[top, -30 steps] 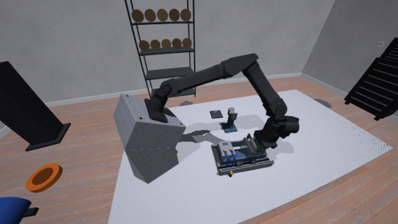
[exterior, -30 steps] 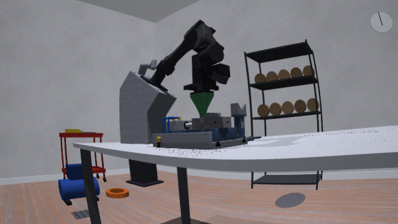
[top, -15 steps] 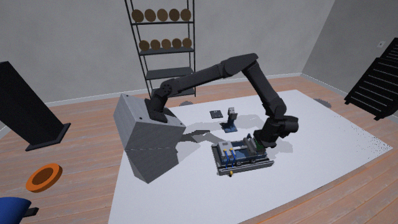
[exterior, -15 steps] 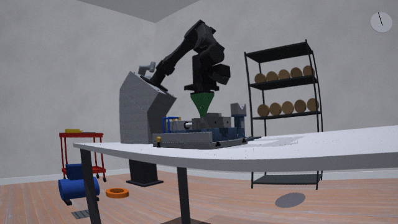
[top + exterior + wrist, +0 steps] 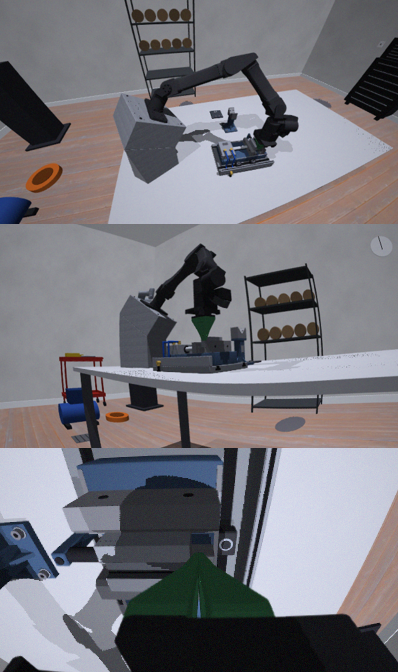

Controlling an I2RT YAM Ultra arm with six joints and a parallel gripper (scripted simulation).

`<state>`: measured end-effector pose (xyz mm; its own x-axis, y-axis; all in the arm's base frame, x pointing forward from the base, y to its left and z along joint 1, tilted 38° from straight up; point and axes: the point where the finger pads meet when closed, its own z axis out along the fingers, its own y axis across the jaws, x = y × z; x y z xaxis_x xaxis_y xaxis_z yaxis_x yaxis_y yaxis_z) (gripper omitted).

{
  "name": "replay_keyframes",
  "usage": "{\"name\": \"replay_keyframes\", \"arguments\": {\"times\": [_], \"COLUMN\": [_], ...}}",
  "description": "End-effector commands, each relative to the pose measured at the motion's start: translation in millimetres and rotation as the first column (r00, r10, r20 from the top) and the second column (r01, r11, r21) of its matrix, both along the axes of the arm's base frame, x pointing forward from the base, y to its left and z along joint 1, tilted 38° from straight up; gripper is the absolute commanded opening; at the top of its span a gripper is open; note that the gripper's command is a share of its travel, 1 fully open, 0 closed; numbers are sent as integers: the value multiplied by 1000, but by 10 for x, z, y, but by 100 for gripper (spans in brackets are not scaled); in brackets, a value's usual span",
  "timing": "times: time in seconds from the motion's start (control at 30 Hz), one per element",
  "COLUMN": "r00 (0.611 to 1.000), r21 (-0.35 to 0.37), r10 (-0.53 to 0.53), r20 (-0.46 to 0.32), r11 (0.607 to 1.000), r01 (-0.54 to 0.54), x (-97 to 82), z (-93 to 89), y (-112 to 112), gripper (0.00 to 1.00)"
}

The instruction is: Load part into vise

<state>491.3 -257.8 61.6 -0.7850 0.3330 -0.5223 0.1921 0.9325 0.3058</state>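
The grey part (image 5: pixel 145 553) lies between the jaws along the foot of the fixed jaw (image 5: pixel 95 518) (image 5: pixel 219 345), with no clear gap. Its left end is at or very near the dark work-stop rod (image 5: pixel 82 554); contact cannot be told. Shadow makes its slot hard to read. The moving jaw (image 5: pixel 125 588) (image 5: pixel 196 347) stands apart from it, with a dark gap between. My gripper (image 5: pixel 198 560) (image 5: pixel 204 340) is shut with nothing between its green fingers, pointing down at the part's right end. The fingers partly hide that end.
The V-block (image 5: pixel 231 111) (image 5: pixel 238 333) stands empty on its blue stand behind the vise. The infeed plate (image 5: pixel 216 114) is bare. The air cylinder (image 5: pixel 225 147) with blue hoses is at the vise's left in the top view. A grey rail (image 5: pixel 183 361) runs along the front.
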Motion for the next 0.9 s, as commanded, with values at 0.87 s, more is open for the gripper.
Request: {"name": "replay_keyframes", "arguments": {"times": [0.87], "r00": [1000], "r21": [-8], "r10": [-4], "r20": [25], "r11": [1000], "r01": [4], "x": [-8], "z": [162], "y": [38], "gripper": [0]}}
